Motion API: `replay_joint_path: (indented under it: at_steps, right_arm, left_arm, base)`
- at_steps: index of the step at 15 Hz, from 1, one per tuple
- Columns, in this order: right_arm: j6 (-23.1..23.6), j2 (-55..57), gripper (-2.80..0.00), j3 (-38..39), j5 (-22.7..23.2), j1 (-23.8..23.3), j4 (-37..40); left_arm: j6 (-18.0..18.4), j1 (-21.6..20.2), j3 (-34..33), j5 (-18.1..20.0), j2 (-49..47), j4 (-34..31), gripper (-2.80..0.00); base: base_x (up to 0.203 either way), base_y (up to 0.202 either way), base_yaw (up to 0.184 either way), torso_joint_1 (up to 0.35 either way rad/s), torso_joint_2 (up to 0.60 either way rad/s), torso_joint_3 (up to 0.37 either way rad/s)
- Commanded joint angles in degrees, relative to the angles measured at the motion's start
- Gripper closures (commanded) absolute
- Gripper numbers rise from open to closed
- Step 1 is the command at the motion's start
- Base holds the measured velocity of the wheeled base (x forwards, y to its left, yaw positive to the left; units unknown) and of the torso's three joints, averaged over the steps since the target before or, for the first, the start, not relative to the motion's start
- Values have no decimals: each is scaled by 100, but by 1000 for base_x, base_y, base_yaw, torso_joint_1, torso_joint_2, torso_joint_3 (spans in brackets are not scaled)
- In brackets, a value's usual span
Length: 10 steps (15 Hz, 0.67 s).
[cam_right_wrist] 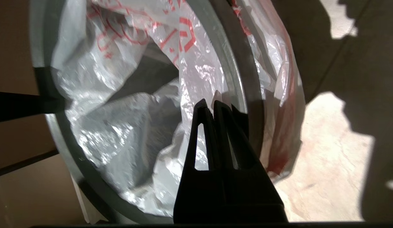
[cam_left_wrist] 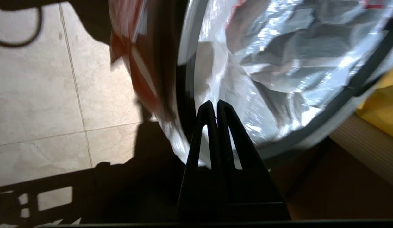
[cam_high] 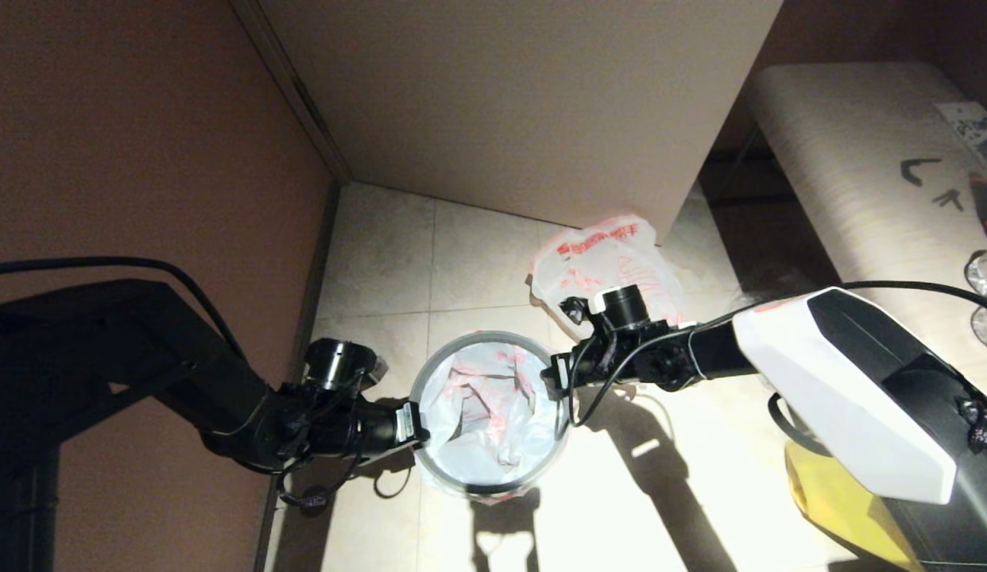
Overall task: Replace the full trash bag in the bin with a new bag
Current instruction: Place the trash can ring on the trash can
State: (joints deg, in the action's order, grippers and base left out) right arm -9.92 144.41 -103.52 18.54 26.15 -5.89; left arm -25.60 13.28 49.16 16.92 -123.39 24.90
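The bin [cam_right_wrist: 250,82] stands on the tiled floor, lined with the new bag [cam_high: 489,405], thin white film with red print. The bag's edge [cam_right_wrist: 288,95] hangs outside the wall. The grey ring rim [cam_high: 434,361] lies on top, over the bag. My left gripper [cam_high: 418,425] is shut, with its tips [cam_left_wrist: 214,103] just inside the ring's left edge [cam_left_wrist: 185,63]. At the ring's right edge [cam_right_wrist: 225,57] my right gripper [cam_high: 551,380] is also shut, its tips [cam_right_wrist: 209,103] over the bag film. The full trash bag [cam_high: 613,266] sits on the floor behind the right wrist.
A tall cabinet [cam_high: 525,103] rises behind the bin, and a brown wall [cam_high: 144,159] closes off the left. To the right is a pale bench [cam_high: 851,183] with small items on it. A yellow bag [cam_high: 843,500] lies on the floor under my right arm.
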Motion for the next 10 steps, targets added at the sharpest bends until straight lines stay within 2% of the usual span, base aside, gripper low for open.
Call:
replay_joint_path:
  at_steps: [1,3,6,10]
  right_arm:
    - [-1,201,0,-115,-17,-31,0]
    - [-1,192,0,-132,-19,-6,-43]
    - [7,144,0,-128,-26,-4,-75]
    - [6,-620,0,248,-119,110,-42]
  left_arm:
    - [-15,-32,75,-76,-500,119,0]
    - [-15,0,102,-330,-669,384,0]
    - [-15,0,85,-330,-581,400,0]
    - [-58,177,36,-363,254,333,0]
  base:
    - [0,0,0,0,0,0]
    - [0,0,0,0,0,0]
    - [0,0,0,0,0,0]
    - [0,0,0,0,0,0]
